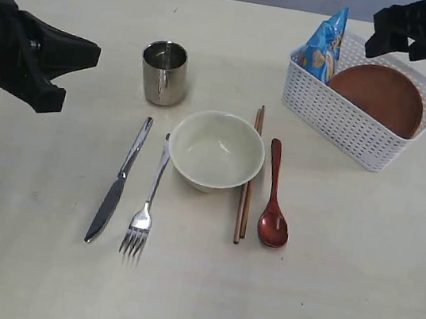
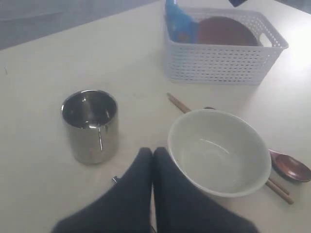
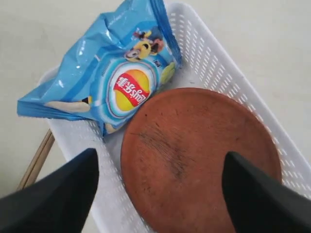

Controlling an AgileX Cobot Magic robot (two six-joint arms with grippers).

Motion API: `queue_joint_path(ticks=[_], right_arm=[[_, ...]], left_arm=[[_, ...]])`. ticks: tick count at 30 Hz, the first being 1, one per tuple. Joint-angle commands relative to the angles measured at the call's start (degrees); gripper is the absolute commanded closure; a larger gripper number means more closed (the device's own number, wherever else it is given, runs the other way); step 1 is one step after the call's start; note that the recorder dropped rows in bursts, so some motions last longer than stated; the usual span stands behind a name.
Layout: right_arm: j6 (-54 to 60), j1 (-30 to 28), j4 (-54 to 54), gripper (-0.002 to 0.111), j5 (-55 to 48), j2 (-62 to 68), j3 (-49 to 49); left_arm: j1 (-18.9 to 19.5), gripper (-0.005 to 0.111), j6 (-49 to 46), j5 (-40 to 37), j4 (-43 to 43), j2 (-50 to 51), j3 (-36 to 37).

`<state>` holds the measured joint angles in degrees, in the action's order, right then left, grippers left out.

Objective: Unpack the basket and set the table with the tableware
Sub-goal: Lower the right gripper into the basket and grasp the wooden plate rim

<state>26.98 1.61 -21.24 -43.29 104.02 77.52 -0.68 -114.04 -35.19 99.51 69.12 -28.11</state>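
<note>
Taking the cream bowl (image 1: 216, 150) as the middle of the dial on the table (image 1: 338, 290), the white basket (image 1: 346, 127) sits at two o'clock. It holds the brown plate (image 1: 379, 96), which seems to lean tilted inside it, and a blue snack bag (image 1: 324, 48) standing at the plate's nine o'clock side. The steel cup (image 1: 163, 73) stands upright at eleven. The chopsticks (image 1: 247, 181) lie just beside the bowl at three o'clock, with the spoon (image 1: 274, 209) just beyond them. The fork (image 1: 145, 213) and then the knife (image 1: 117, 185) lie at eight. The right gripper (image 3: 160, 156) hangs over the plate with jaws spread wide, holding nothing. The left gripper (image 2: 153, 194) hovers near the cup, jaws pressed together and empty.
</note>
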Motion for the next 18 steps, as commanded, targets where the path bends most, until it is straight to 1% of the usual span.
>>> queue_joint_path(ticks=[1,7,12,16,18], right_arm=[[-3.9,-2.9,1.6,0.041,-1.2,-0.2,0.5],[-4.7,-3.5,2.2,0.041,-3.4,-0.2,0.4],[-6.1,-3.5,5.1,0.041,-4.7,-0.1,0.4],[-7.1,-3.5,7.2,0.046,-5.6,0.5,0.5],[-9.2,-3.5,8.7,0.046,-6.1,1.3,1.1]], left_arm=[[0.1,0.107,0.1,0.3,0.4,-0.4,0.3],[0.1,0.107,0.3,0.2,0.4,-0.4,0.3],[0.1,0.107,0.5,0.0,0.4,-0.4,0.3],[0.1,0.107,0.5,-1.2,0.4,-0.4,0.3],[0.1,0.107,0.5,-1.4,0.4,-0.4,0.3]])
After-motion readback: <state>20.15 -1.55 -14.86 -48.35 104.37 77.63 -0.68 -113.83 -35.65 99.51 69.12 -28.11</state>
